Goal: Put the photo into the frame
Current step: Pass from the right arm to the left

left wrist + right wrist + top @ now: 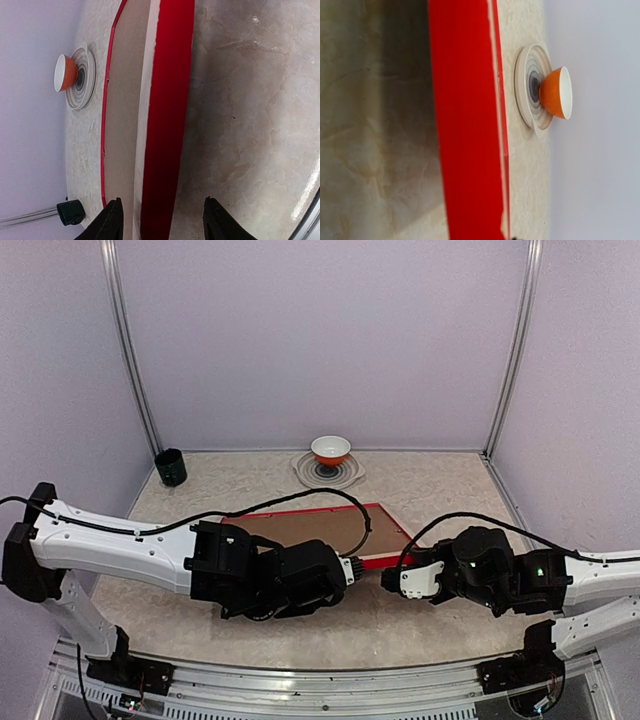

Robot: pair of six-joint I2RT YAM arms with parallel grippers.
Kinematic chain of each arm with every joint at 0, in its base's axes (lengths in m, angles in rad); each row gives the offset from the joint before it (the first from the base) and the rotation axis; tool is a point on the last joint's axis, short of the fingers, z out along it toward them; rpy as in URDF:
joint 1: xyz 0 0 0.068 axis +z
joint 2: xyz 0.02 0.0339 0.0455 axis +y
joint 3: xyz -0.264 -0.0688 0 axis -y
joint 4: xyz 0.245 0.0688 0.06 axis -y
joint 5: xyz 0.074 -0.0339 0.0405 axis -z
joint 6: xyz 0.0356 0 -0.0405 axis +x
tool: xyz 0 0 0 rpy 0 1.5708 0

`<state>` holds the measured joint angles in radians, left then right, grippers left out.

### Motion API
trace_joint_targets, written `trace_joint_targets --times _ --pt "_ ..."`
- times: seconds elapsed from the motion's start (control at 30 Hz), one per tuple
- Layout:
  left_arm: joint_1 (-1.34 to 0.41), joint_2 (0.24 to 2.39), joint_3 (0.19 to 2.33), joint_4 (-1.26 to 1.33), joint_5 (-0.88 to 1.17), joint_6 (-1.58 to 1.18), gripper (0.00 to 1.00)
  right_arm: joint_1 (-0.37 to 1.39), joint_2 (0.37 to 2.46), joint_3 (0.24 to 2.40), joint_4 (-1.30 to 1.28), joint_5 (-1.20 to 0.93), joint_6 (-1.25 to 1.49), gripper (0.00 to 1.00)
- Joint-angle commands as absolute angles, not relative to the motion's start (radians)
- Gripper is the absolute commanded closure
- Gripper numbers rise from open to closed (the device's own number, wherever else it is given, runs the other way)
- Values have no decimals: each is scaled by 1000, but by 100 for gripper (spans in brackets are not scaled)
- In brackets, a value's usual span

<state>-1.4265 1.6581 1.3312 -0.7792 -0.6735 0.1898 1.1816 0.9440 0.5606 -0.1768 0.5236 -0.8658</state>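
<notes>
Two black fingers (111,222) of the left claw (162,201) sit at the bottom of its wrist cam. They stand wide apart w/ the near long edge of the frame (165,125) btwn them. One finger is over the brown backing board (122,100), the other over bare bench (250,125). Neither finger seems to touch the red, so the claw is wide and grips nothing.

Past the fingers the frame runs away as a broad glossy red band, then a pale wood strip, then the brown board, w/ a thin red line at the far edge. A dark shadow lies on the bench along the red band. Can't tell if that edge rests down or is lifted.

In the top cam the right claw (390,579) is at the frame's near right corner, tip against the red edge, just beside the left claw's tip. Its own cam shows almost none of its fingers, so pinching the frame or only touching it: can't tell.

Frame lies mid-bench, board side up, skewed, near edge by both claws. Beyond its far edge and apart from it is an orange bowl (331,448), white inside, on a pale ringed plate (352,476) at the back of the bench. A dark cup (170,467) stands in the far left corner.
</notes>
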Motion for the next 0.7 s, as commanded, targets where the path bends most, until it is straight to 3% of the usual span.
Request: trace_joint_targets --times 0.0,0.33,0.67 --pt "-1433 1673 1307 -774 -754 209 50 1172 895 611 -103 539 -805 79" --pt "-1433 1674 1245 -714 -811 243 54 1169 889 607 -106 534 -801 78" --pt "-1422 1658 1221 -663 -838 278 86 1167 878 611 -110 538 -805 78"
